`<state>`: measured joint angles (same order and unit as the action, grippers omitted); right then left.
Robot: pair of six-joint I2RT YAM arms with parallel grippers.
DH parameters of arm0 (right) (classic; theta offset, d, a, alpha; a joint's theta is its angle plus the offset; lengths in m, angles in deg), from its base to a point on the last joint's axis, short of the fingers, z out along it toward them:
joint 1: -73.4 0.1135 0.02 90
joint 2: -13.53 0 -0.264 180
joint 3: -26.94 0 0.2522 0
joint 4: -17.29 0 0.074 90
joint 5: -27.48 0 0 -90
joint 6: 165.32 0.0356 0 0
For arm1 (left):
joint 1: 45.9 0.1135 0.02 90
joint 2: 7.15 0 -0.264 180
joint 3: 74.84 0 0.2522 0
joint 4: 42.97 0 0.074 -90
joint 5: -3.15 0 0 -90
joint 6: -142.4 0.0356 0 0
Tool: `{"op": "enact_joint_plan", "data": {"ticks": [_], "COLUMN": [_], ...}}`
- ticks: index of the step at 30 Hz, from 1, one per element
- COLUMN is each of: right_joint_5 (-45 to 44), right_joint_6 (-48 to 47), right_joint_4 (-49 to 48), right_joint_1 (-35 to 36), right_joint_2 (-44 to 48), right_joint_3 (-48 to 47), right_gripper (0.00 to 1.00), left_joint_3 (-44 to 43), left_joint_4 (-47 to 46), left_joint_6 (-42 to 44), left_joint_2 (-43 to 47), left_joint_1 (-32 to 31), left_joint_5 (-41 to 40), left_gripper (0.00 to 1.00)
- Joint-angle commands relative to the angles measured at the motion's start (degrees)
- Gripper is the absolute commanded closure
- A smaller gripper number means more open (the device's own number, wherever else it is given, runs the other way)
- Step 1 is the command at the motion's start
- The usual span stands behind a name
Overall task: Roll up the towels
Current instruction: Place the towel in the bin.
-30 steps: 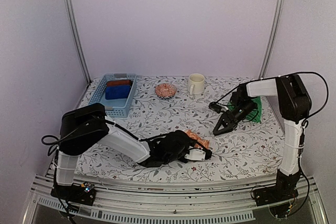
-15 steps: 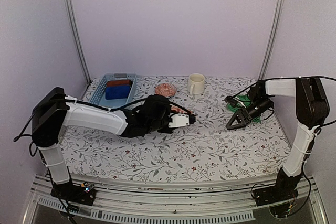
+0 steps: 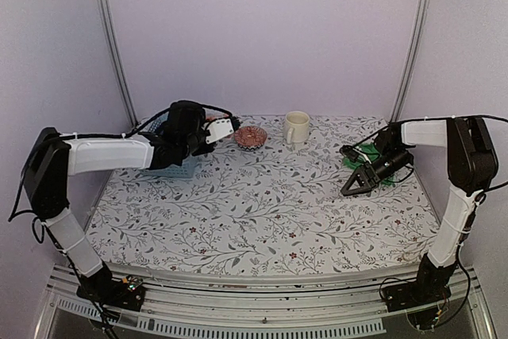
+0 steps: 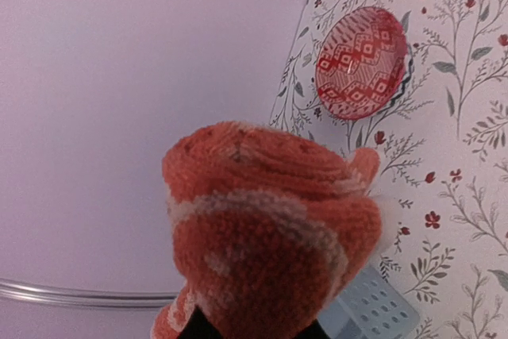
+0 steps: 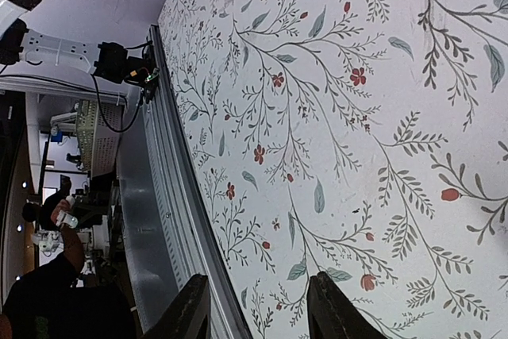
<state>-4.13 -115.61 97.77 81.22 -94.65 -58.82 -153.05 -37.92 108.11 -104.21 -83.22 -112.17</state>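
My left gripper (image 3: pixel 222 128) is shut on a rolled orange towel (image 4: pixel 270 228) with pale prints and holds it in the air over the right rim of the blue basket (image 3: pixel 168 166) at the back left. In the top view only a small orange bit (image 3: pixel 212 120) shows by the gripper. The green towel (image 3: pixel 373 166) lies crumpled at the right edge of the table, partly hidden behind my right arm. My right gripper (image 3: pixel 350 190) is open and empty, low over the floral cloth just left of the green towel. Its fingertips (image 5: pixel 327 307) frame bare cloth.
A red patterned bowl (image 3: pixel 250 136) and a cream mug (image 3: pixel 296 126) stand at the back centre. The bowl also shows in the left wrist view (image 4: pixel 361 63). The basket's corner (image 4: pixel 373 307) sits under the roll. The table's front rail (image 5: pixel 171 220) runs along the near edge.
My left arm has swung from the table's middle to the back left, carrying the orange roll up over the basket. My right arm has stayed by the green towel.
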Motion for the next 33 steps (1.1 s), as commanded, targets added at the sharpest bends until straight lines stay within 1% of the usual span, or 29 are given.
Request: {"op": "enact_joint_plan", "data": {"ticks": [1,7,12,18,22,25,33], "right_joint_5": [0.2,0.3,0.4,0.3,0.2,0.2,1.0], "right_joint_6": [0.2,0.3,0.3,0.3,0.3,0.3,-0.2], "right_joint_4": [-1.2,-1.5,-1.7,-2.1,-2.4,-2.5,-1.7], "right_joint_1": [0.0,0.0,0.0,0.0,0.0,0.0,0.0], "right_joint_2": [-0.6,-0.8,-0.7,-1.4,-1.5,-1.8,-4.0], "right_joint_3": [0.6,1.4,1.8,2.2,2.2,2.2,1.6], "right_gripper": [0.56,0.56,0.56,0.56,0.56,0.56,0.57], "left_joint_3": [1.1,0.7,-0.8,-7.2,-7.5,-6.4,-0.9], "left_joint_4": [-3.5,-6.7,-13.6,-15.0,-17.3,-17.3,-14.3], "left_joint_6": [2.1,3.2,6.0,7.3,9.0,8.5,4.8], "left_joint_2": [0.9,-3.5,-9.9,-19.7,-22.9,-23.6,-20.6], "left_joint_1": [6.9,15.7,20.6,23.3,24.3,24.5,24.6], "left_joint_5": [-1.7,0.5,2.6,3.7,5.3,6.2,8.6], "left_gripper": [1.00,1.00,1.00,1.00,1.00,1.00,1.00]}}
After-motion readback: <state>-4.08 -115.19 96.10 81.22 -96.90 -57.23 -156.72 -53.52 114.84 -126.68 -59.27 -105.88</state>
